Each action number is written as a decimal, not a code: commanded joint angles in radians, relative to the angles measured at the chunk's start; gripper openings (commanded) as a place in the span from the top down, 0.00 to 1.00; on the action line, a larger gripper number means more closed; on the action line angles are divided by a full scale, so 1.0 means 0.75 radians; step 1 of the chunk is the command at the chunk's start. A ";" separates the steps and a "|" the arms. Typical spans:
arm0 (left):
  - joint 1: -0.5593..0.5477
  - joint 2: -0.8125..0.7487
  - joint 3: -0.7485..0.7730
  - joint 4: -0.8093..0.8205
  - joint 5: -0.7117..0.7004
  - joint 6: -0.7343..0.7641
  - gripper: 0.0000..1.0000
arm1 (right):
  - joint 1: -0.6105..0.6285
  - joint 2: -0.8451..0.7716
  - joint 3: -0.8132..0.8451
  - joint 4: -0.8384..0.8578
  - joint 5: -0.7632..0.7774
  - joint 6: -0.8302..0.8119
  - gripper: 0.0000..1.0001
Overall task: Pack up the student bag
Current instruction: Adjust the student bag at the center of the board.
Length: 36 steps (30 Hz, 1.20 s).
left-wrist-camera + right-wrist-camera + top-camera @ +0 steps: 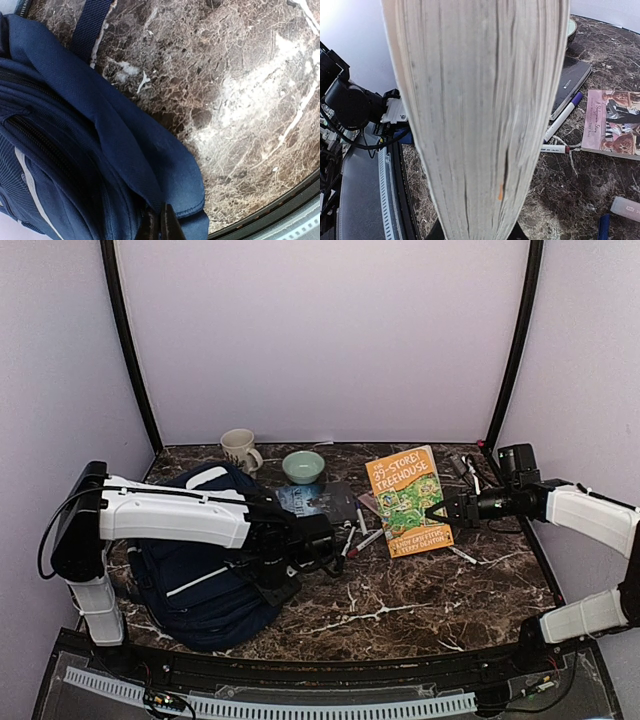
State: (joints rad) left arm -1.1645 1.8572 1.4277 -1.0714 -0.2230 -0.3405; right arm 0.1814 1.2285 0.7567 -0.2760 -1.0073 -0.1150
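Observation:
The student bag (pixel 190 585) is a navy-blue backpack lying at the left of the marble table. My left gripper (pixel 283 570) is over its right side. In the left wrist view its fingertips (pixel 161 222) are shut on a fold of the bag's blue fabric (pixel 125 135) at the bag's edge. My right gripper (pixel 434 511) is shut on the right edge of the orange "Treehouse" book (pixel 405 502). In the right wrist view the book's white page edges (pixel 480 100) fill the middle and hide most of the fingers.
A cream mug (pixel 238 449) and a green bowl (pixel 303 466) stand at the back. A dark notebook (pixel 320 500), several markers (pixel 362 536) and a small pink book (pixel 612 125) lie between the bag and the orange book. The table's front rail (pixel 280 210) runs close to the bag.

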 commanded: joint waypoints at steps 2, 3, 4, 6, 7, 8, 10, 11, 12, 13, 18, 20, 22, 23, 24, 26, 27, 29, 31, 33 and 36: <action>-0.009 -0.006 0.041 0.015 -0.058 0.014 0.98 | -0.009 -0.034 0.008 0.102 -0.039 -0.004 1.00; -0.010 -0.031 0.036 0.005 -0.095 0.011 0.99 | -0.009 -0.035 0.006 0.102 -0.039 -0.005 1.00; -0.010 -0.071 0.027 0.010 -0.128 0.012 1.00 | -0.010 -0.035 0.005 0.104 -0.039 -0.006 1.00; -0.007 -0.159 0.010 0.071 -0.159 0.038 1.00 | -0.011 -0.034 0.005 0.108 -0.038 -0.005 1.00; -0.004 -0.206 0.016 0.108 -0.174 0.051 1.00 | -0.011 -0.031 0.005 0.110 -0.040 -0.004 1.00; 0.002 -0.227 0.037 0.135 -0.189 0.061 1.00 | -0.010 -0.027 0.006 0.114 -0.043 -0.003 1.00; 0.008 -0.234 0.120 0.143 -0.237 0.081 1.00 | -0.011 -0.019 0.009 0.114 -0.049 0.000 1.00; 0.011 -0.224 0.169 0.124 -0.267 0.091 1.00 | -0.011 -0.015 0.011 0.113 -0.051 0.001 1.00; 0.010 -0.211 0.220 0.100 -0.291 0.104 1.00 | -0.010 -0.016 0.010 0.111 -0.050 0.002 1.00; 0.012 -0.197 0.258 0.079 -0.309 0.115 1.00 | -0.010 -0.019 0.009 0.110 -0.050 0.002 1.00; 0.031 -0.163 0.231 0.001 -0.316 0.119 1.00 | -0.012 -0.038 0.000 0.108 -0.036 0.001 1.00; 0.046 -0.170 0.146 0.008 -0.278 0.091 1.00 | -0.013 -0.036 0.001 0.110 -0.032 0.000 1.00; 0.049 -0.187 0.055 0.045 -0.244 0.067 0.95 | -0.013 -0.033 0.000 0.110 -0.032 0.000 1.00; 0.047 -0.193 0.016 0.067 -0.224 0.052 0.88 | -0.013 -0.028 0.001 0.113 -0.032 0.000 1.00; 0.048 -0.200 -0.014 0.087 -0.203 0.033 0.78 | -0.013 -0.027 0.001 0.113 -0.031 0.000 1.00; 0.046 -0.207 -0.061 0.121 -0.160 0.002 0.61 | -0.013 -0.020 0.002 0.117 -0.033 0.003 1.00; 0.041 -0.215 -0.076 0.129 -0.162 -0.016 0.55 | -0.012 -0.015 0.002 0.117 -0.035 0.004 1.00; 0.030 -0.238 -0.106 0.127 -0.175 -0.043 0.52 | -0.013 -0.010 0.000 0.116 -0.037 0.005 1.00; 0.029 -0.275 -0.148 0.127 -0.141 -0.077 0.52 | -0.012 -0.010 0.000 0.119 -0.038 0.004 1.00; 0.029 -0.323 -0.196 0.152 -0.070 -0.091 0.52 | -0.013 -0.007 -0.003 0.122 -0.038 0.004 1.00; 0.029 -0.392 -0.270 0.183 0.060 -0.102 0.50 | -0.013 -0.003 -0.001 0.124 -0.041 0.004 1.00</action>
State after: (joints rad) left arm -1.1381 1.6756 1.2854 -0.9367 -0.3008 -0.3790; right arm 0.1757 1.2308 0.7528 -0.2615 -0.9970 -0.1143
